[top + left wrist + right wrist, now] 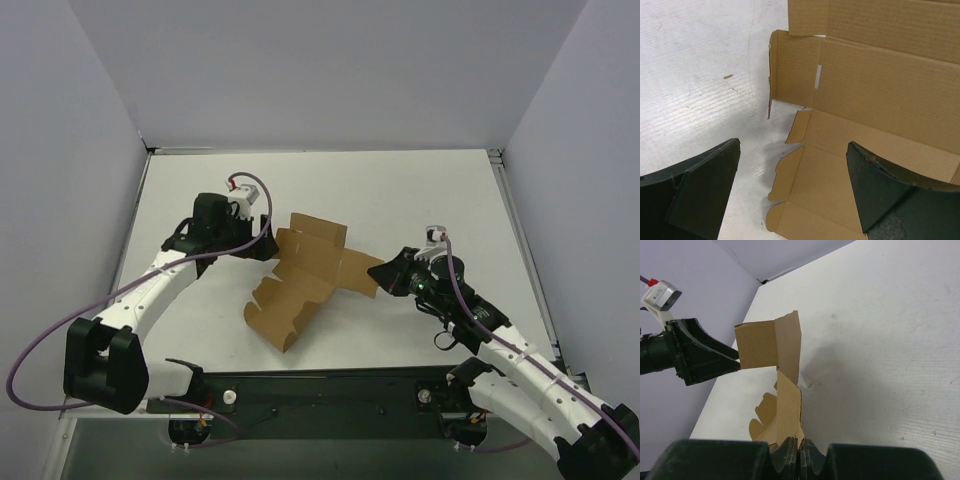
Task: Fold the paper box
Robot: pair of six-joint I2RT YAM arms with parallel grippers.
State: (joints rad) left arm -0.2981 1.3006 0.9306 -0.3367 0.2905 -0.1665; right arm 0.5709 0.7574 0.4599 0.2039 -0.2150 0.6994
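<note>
The paper box (310, 275) is a brown die-cut cardboard sheet in the middle of the table, partly lifted, with tabs at its near-left end. My right gripper (383, 272) is shut on the sheet's right edge. In the right wrist view its jaws (800, 442) pinch the cardboard (788, 405), which rises on edge in front of them. My left gripper (268, 245) is open at the sheet's upper left. In the left wrist view its fingers (793, 145) straddle the sheet's scalloped left edge (875, 95), holding nothing.
Grey walls close in the white table (420, 190) at the back and both sides. The black base plate (330, 390) runs along the near edge. The left arm's fingers (700, 357) show in the right wrist view, close to the raised panel.
</note>
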